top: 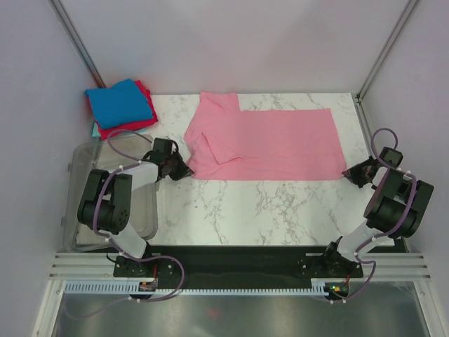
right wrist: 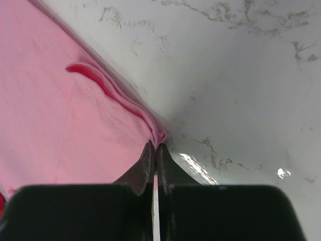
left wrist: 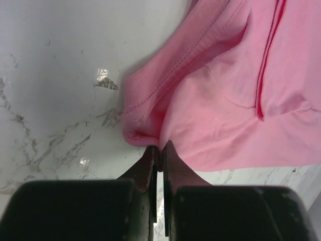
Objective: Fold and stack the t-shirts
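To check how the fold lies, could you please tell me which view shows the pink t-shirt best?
The top external view: it shows the whole pink t-shirt, partly folded. The left wrist view shows only the corner pinched by the left gripper, and the right wrist view only the corner pinched by the right gripper.

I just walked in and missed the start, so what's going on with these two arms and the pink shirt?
Two robot arms are working on a pink t-shirt spread across the marble table. The left gripper is shut on its near left corner and the right gripper on its near right corner, both low at the table. The shirt's left end looks partly folded in. A stack of folded shirts, blue on top, sits at the far left corner.
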